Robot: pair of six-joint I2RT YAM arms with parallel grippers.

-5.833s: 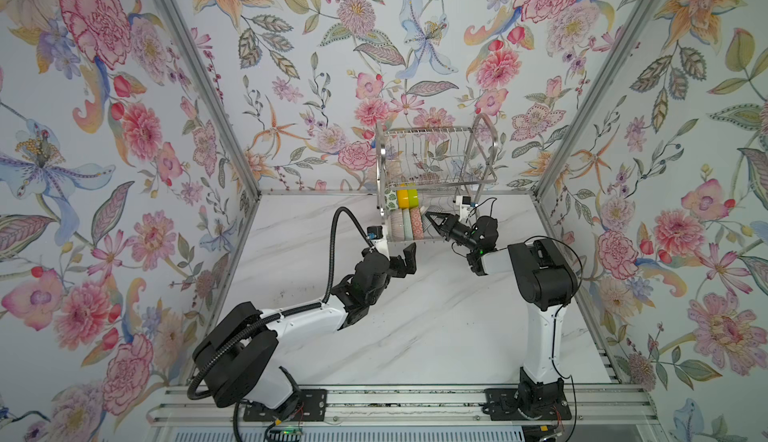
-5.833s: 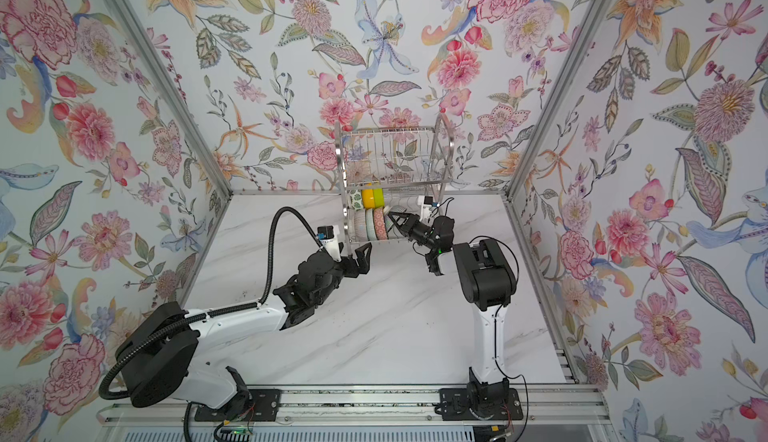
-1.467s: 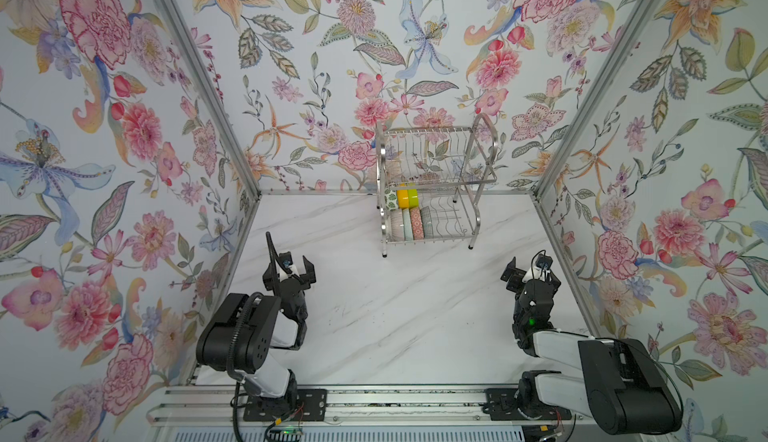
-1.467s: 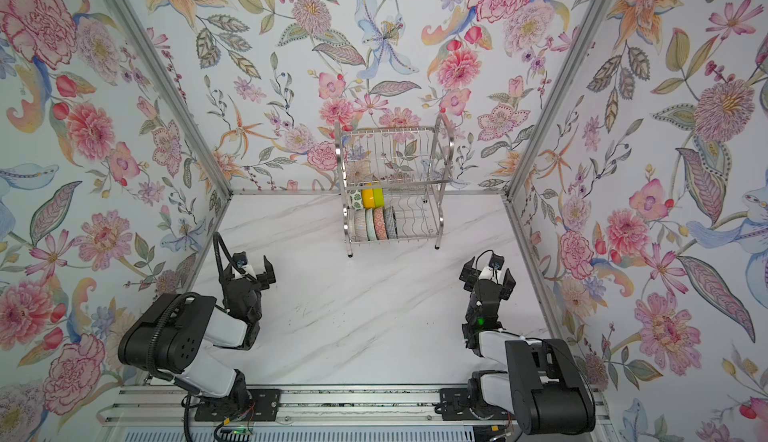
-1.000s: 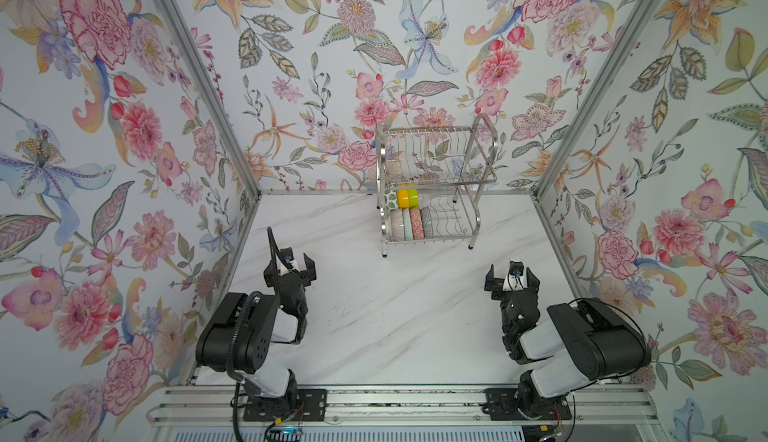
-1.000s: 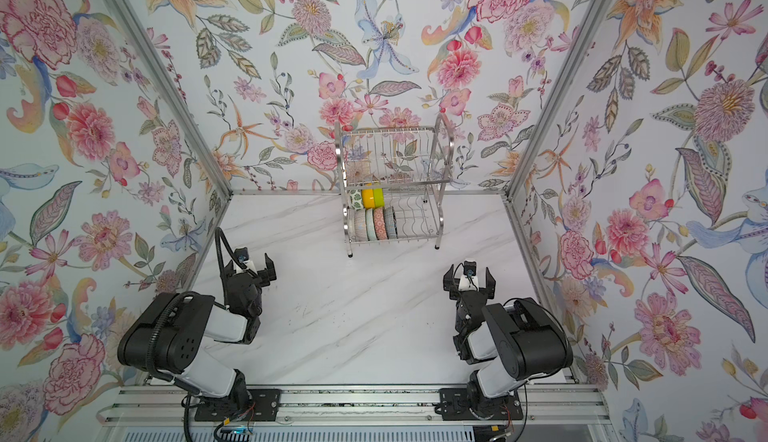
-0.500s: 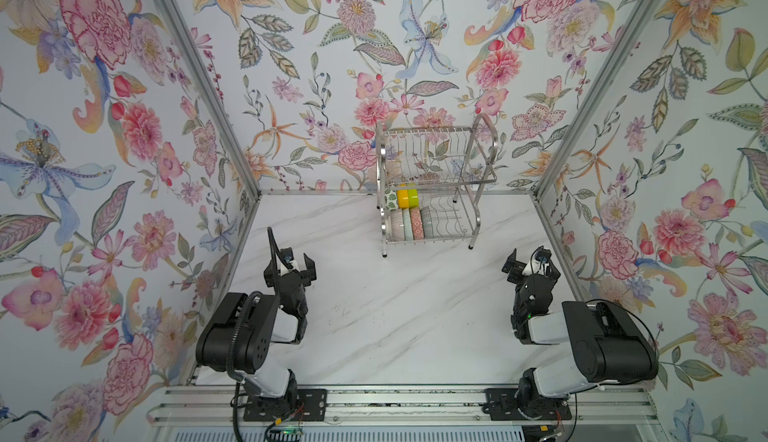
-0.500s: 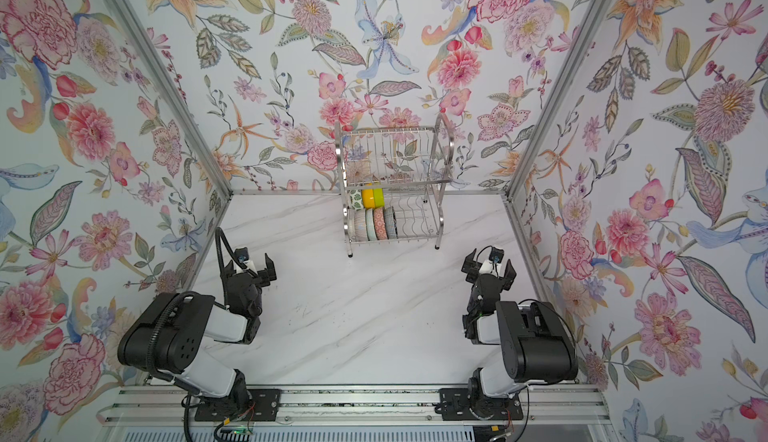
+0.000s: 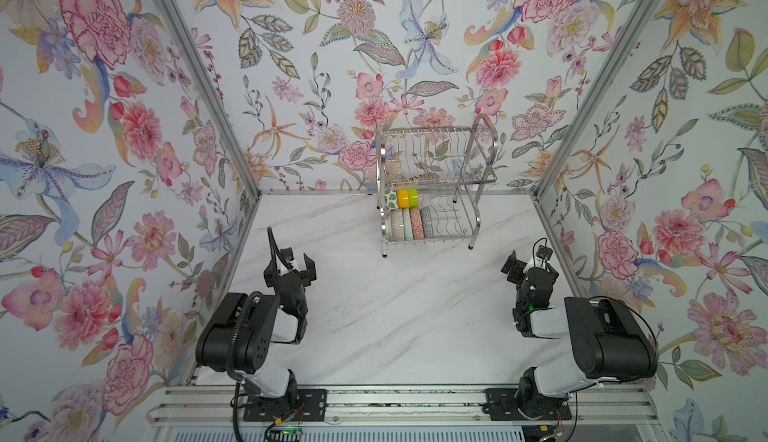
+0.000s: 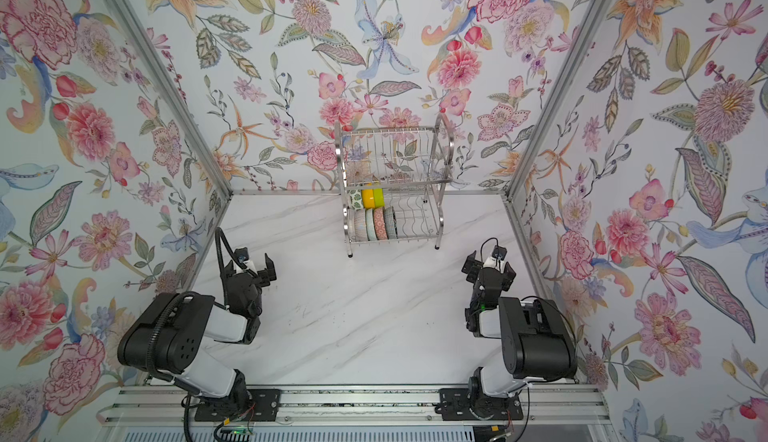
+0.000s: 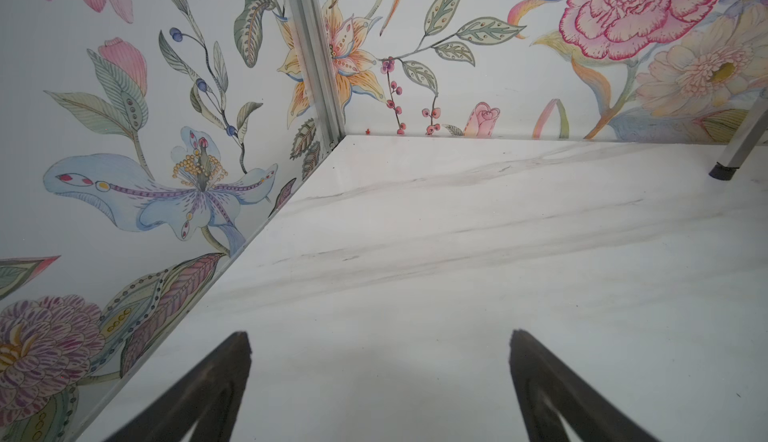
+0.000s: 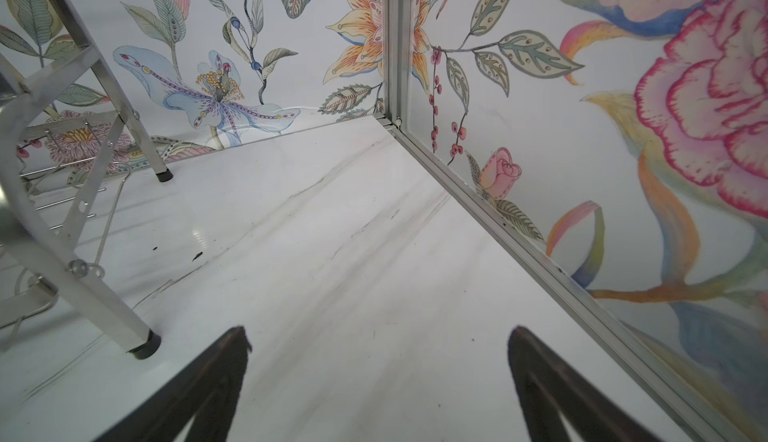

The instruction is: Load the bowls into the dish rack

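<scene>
Your table (image 9: 415, 327) is white marble, and both arms sit folded low at its near end. In both top views the rack (image 9: 432, 185) (image 10: 395, 188) stands at the far end by the back wall, well apart from both tools. It is ahead and to the right of your left gripper (image 9: 289, 262) (image 10: 248, 267), and ahead and to the left of your right gripper (image 9: 531, 267) (image 10: 490, 269).

The right gripper is the nearer of the two. Its wrist view shows a rack leg (image 12: 141, 348) close beside it, while the left wrist view catches only one leg (image 11: 725, 170) far off to the side.

Both grippers are released. Each wrist view shows the fingers spread wide over bare marble with nothing between them (image 11: 379, 336) (image 12: 378, 332).

The bowls all stand on edge in the rack below its top shelf, packed toward the end on your left gripper's side.
- **Back row:** a leaf bowl (image 9: 390, 199), an orange bowl (image 9: 402, 199) and a lime bowl (image 9: 412, 198).
- **Front row:** four more bowls (image 9: 411, 224) (image 10: 374, 224).

I cannot tell which shelf the back three rest on.
</scene>
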